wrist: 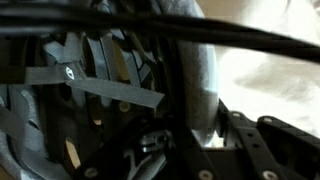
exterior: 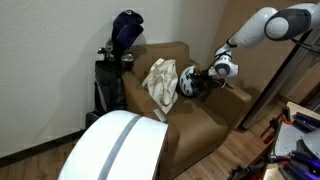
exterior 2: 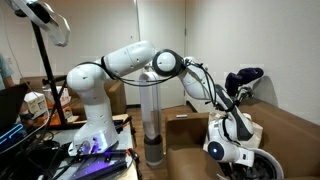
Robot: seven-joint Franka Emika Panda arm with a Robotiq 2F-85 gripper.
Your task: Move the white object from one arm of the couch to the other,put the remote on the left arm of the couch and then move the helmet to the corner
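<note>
The helmet, white with dark vents, hangs over the seat of the tan couch, close to the arm on the robot's side. My gripper reaches it from that arm and is shut on its rim. In the wrist view the helmet's dark inside with grey straps fills the left half. Its pale rim runs down between my fingers at the gripper. A small white object like a remote is on the far couch arm.
A cream cloth bag leans against the couch back beside the helmet. A black golf bag stands behind the far couch arm. A glossy white curved shell is in front. The robot's base stands among cluttered desks.
</note>
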